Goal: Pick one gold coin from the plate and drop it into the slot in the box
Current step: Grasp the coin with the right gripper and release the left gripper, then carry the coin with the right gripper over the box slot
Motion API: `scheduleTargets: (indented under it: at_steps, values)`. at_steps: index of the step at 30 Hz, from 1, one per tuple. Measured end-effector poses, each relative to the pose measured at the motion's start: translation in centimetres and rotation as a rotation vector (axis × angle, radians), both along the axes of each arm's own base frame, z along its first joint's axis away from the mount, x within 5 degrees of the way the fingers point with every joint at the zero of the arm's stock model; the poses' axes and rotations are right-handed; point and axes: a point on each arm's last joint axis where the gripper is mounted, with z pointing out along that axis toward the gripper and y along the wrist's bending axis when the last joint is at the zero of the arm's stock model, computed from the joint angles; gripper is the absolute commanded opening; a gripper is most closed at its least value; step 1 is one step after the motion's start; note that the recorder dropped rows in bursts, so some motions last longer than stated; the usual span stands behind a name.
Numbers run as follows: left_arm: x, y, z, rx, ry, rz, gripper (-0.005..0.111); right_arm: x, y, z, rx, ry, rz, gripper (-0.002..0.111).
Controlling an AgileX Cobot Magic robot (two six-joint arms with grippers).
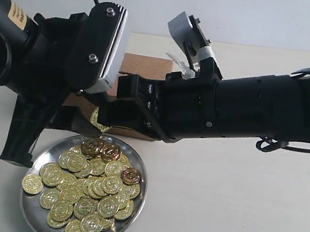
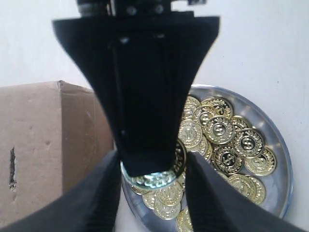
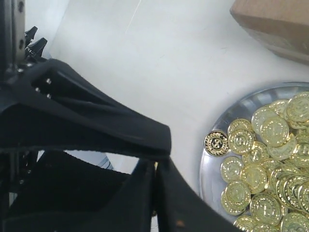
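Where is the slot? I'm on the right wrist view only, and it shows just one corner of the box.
Observer: The left wrist view has it. The slot is a short dark slit cut in the broad cardboard face of the box. In the exterior view the arms hide it.
Operator: Is my right gripper holding a coin? Its fingers look closed here, but I can't see between them.
Observer: Yes. The left wrist view shows one gold coin pinched at the tip of the right gripper.
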Motion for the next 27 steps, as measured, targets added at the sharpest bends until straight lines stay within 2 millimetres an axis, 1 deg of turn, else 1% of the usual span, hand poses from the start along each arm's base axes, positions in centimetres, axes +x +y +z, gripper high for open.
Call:
scheduleTargets:
  at_steps: [2,5,6,7,8,10,12,13,16,17,19,21,22,23,24,25,26,27]
  values:
    - [0.0,0.0,0.0,0.0,0.0,0.0,0.045,0.0,0.0,0.0,0.0,0.0,0.0,0.0]
    - [0.2,0.1,0.0,0.013,-0.019,0.001,0.072,0.0,0.0,0.0,0.003,0.001,0.003,0.0]
    - [0.2,0.2,0.1,0.018,-0.029,0.011,0.078,0.0,0.0,0.0,0.002,-0.001,0.004,0.0]
    - [0.3,0.4,0.1,0.035,-0.044,0.021,0.082,0.0,0.0,0.0,-0.001,-0.005,0.001,0.0]
    - [0.4,0.6,0.3,0.043,-0.059,0.038,0.083,0.1,0.0,-0.1,-0.009,-0.01,-0.005,0.0]
    - [0.5,1.2,0.6,0.067,-0.095,0.069,0.081,0.4,-0.1,-0.1,-0.044,-0.046,-0.006,0.0]
    - [0.5,1.8,1.2,0.078,-0.128,0.116,0.077,0.9,0.0,0.3,-0.091,-0.094,-0.003,0.0]
    - [0.5,2.0,1.5,0.082,-0.145,0.136,0.074,1.3,0.1,0.6,-0.112,-0.124,-0.003,0.0]
    - [-0.2,3.0,2.4,0.057,-0.113,0.247,0.057,2.6,0.4,2.2,-0.189,-0.241,0.006,0.0]
    - [-0.5,3.3,2.7,0.049,-0.092,0.285,0.051,3.2,0.6,3.0,-0.217,-0.289,0.007,0.0]
    - [-1.2,4.0,3.1,0.04,-0.021,0.395,0.04,4.6,1.0,4.3,-0.288,-0.374,0.013,0.0]
    - [-2.1,4.9,3.4,0.055,0.058,0.495,0.029,6.4,1.6,5.9,-0.366,-0.46,0.015,0.0]
    - [-2.5,5.2,3.4,0.068,0.085,0.524,0.018,7.1,1.8,6.4,-0.401,-0.488,0.023,0.0]
    - [-3.4,5.9,3.5,0.107,0.152,0.568,0.012,9.0,2.6,7.5,-0.494,-0.548,0.056,0.0]
    - [-3.8,6.2,3.6,0.12,0.181,0.577,0.0,9.9,3.1,8.2,-0.525,-0.578,0.073,0.0]
    - [-4.6,6.4,3.9,0.11,0.231,0.584,0.0,11.7,4.0,8.5,-0.613,-0.607,0.136,0.0]
    - [-4.9,6.4,4.0,0.097,0.248,0.582,0.0,12.4,4.4,8.5,-0.649,-0.615,0.166,0.0]
    - [-5.5,6.3,4.4,0.065,0.284,0.561,0.0,13.9,5.4,8.0,-0.704,-0.613,0.243,0.0]
